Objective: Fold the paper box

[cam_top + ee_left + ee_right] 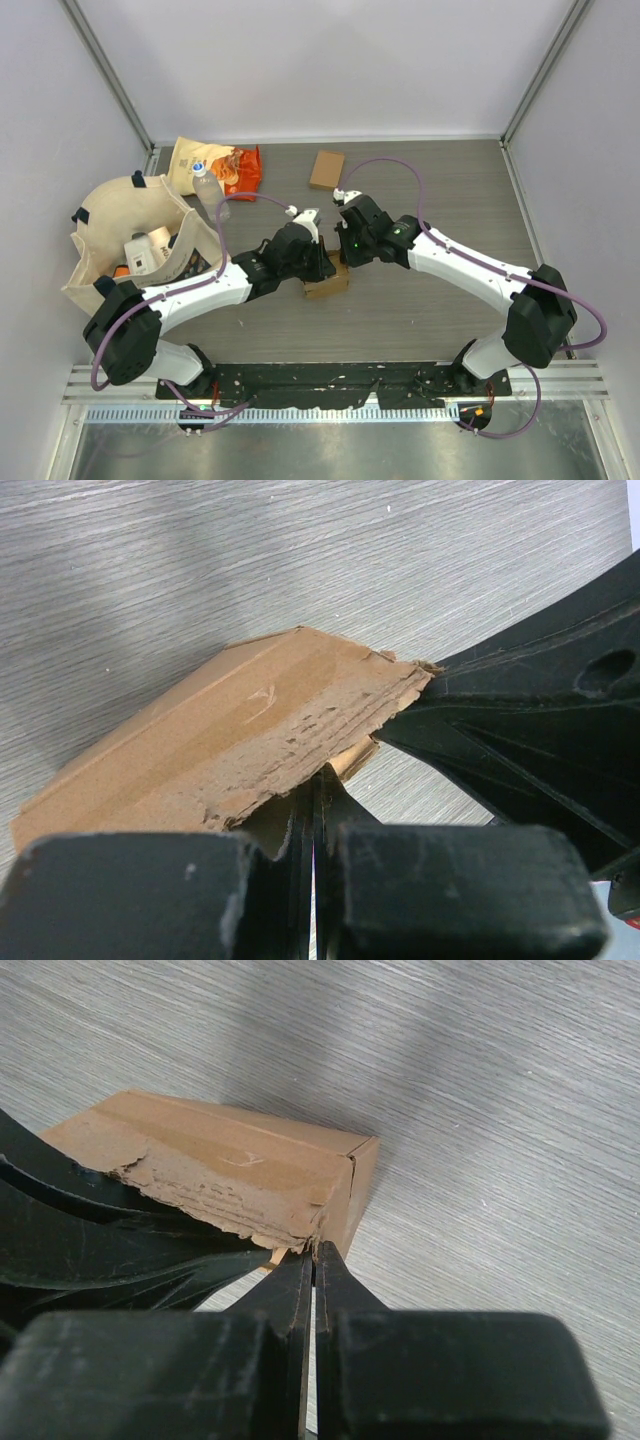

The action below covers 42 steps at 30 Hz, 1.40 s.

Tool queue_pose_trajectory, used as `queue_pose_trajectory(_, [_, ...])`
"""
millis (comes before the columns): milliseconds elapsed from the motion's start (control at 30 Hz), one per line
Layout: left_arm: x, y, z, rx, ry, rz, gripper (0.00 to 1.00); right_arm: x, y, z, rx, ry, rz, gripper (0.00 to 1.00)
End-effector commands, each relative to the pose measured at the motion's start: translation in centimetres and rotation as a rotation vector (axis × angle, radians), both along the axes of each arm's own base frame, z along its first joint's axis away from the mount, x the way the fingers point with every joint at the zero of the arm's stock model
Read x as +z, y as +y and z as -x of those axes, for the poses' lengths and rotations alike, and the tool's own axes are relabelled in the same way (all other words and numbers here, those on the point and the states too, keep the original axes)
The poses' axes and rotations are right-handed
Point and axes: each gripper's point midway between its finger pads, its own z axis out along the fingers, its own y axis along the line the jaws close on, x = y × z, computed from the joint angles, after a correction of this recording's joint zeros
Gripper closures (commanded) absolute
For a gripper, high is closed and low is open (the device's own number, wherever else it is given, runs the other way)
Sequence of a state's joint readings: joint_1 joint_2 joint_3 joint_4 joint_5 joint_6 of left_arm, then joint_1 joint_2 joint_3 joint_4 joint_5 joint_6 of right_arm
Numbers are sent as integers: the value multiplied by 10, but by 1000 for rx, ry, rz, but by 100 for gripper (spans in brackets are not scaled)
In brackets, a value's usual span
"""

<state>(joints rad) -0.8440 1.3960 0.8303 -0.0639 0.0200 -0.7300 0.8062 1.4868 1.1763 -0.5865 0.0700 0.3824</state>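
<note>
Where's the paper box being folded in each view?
Top external: paper box mid-frame, partly covered.
Left wrist: paper box centre-left, torn edge facing the camera.
Right wrist: paper box centre-left, torn edge facing the camera.
Shared landmark: the grey wood-grain table under it.

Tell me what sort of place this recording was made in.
Probably a lab robot test cell: a grey tabletop boxed in by plain white walls with metal corner posts, and a black mounting plate at its near edge.
</note>
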Motion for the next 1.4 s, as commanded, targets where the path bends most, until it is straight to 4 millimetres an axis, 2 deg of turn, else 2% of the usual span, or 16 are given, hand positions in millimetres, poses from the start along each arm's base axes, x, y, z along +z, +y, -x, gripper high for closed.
queue_pose_trajectory(0, [-16,5,4,-7,38,-53,100,22,30,-2,32,-10,-153,99])
queue_pose_trajectory(267, [-15,5,5,-9,39,-50,100,15,30,-1,29,13,-162,99])
queue_pose_trajectory(533, [-17,5,5,-11,41,-51,100,17,24,-2,9,29,-186,99])
queue_pose_trajectory(700, [-17,4,5,-10,41,-48,100,22,28,-1,12,49,-242,99])
queue_pose_trajectory(867, [-17,5,5,-9,42,-50,100,18,24,-2,9,62,-246,99])
queue_pose_trajectory(1000, [-18,5,6,-10,43,-51,100,15,13,-6,-16,38,-191,99])
queue_pose_trajectory(1233, [-18,5,5,-11,44,-52,100,10,10,-4,-7,52,-182,99])
queue_pose_trajectory(1367, [-19,6,6,-10,45,-55,100,6,0,-5,9,26,-116,99])
